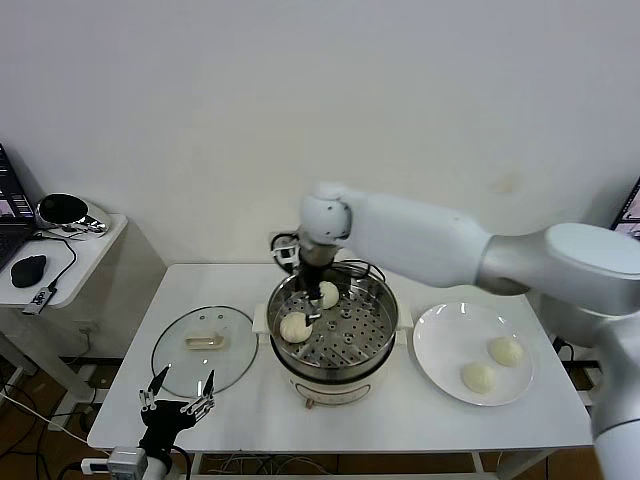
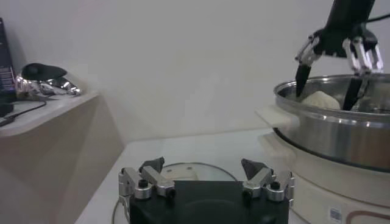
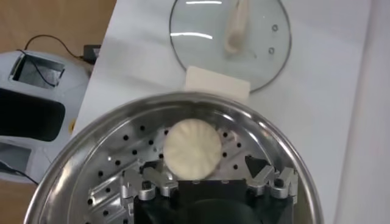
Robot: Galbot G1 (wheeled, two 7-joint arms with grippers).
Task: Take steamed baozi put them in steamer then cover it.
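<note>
At the bottom left the left gripper (image 1: pixel 177 400) waits with fingers apart, beside the glass lid (image 1: pixel 205 349). At centre the right gripper (image 1: pixel 318 293) hangs open over the steamer (image 1: pixel 375 372), which holds two baozi (image 1: pixel 294 326); two more lie on the plate (image 1: pixel 437 350) at right. They look soft and light, so take them gently at the sides.

The right gripper (image 1: pixel 318 296) partly hides one baozi (image 1: pixel 328 294); the steamer (image 3: pixel 91 158) runs off the right wrist view's edge.

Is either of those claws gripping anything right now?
Nothing is held. The right gripper hangs open over the round steel steamer, around a cream-white bun; the left gripper waits open near the table's front edge.
</note>
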